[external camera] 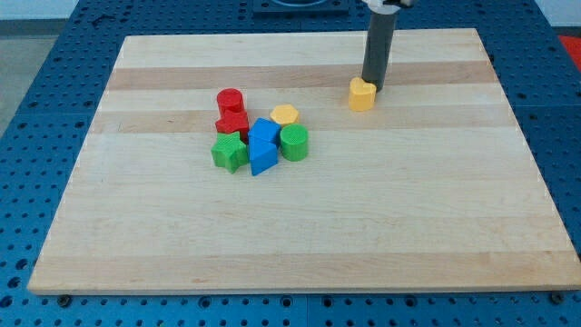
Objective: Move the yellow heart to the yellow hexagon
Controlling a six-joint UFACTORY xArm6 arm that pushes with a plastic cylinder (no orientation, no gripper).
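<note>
The yellow heart (362,94) lies on the wooden board (300,227) toward the view's top right. My tip (373,86) stands right behind it, at its upper right edge, touching or nearly touching it. The yellow hexagon (285,115) sits to the view's left of the heart, at the upper right of a cluster of blocks, well apart from the heart.
The cluster holds a red cylinder (230,99), a red star-like block (232,122), a green star (230,152), a blue cube (264,133), a blue triangle (263,160) and a green cylinder (294,143). A blue perforated table (36,182) surrounds the board.
</note>
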